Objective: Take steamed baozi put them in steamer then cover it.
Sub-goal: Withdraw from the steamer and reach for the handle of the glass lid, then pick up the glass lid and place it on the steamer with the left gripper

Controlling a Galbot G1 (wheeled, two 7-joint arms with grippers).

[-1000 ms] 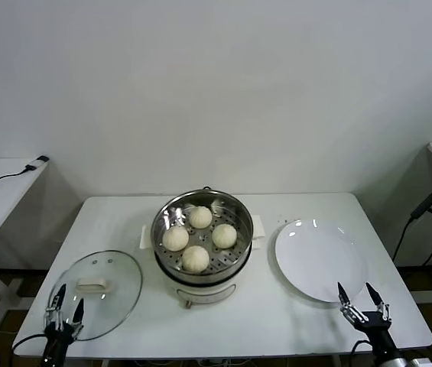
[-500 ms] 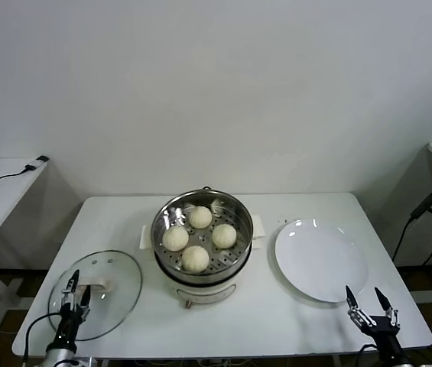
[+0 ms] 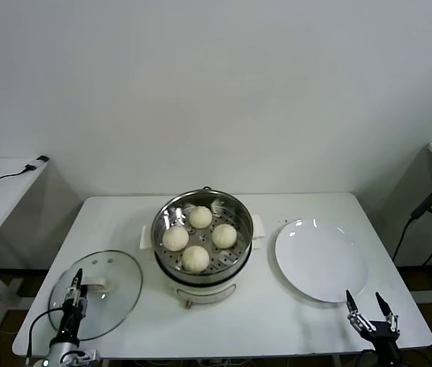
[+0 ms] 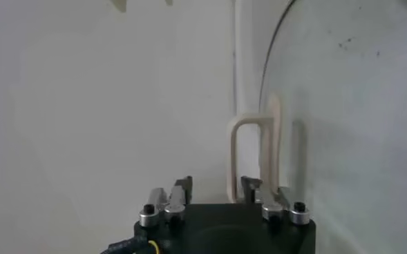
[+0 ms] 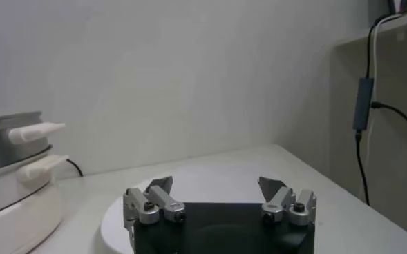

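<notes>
Four cream-white baozi (image 3: pixel 200 217) (image 3: pixel 224 235) (image 3: pixel 175 238) lie on the perforated tray inside the shiny steamer (image 3: pixel 242 248) at the table's middle. The glass cover (image 3: pixel 120 275) lies flat on the table at the front left, with its cream handle (image 3: pixel 95 286) in its middle. My left gripper (image 3: pixel 76 281) hovers low over the cover, beside the handle, open with a narrow gap and empty. In the left wrist view the handle (image 4: pixel 233 159) stands just past the gripper (image 4: pixel 217 183), near one finger. My right gripper (image 3: pixel 363 298) is open and empty at the front right.
A flat white plate (image 3: pixel 321 260) lies right of the steamer; it shows in the right wrist view (image 5: pixel 210 169) with the steamer's base (image 5: pixel 13 203). A side table with a black cable (image 3: pixel 1 180) stands at the left. A cable (image 3: pixel 426 205) hangs at the right.
My left gripper moved forward over the cover toward the handle and its fingers narrowed. My right gripper drew back from the plate toward the table's front edge.
</notes>
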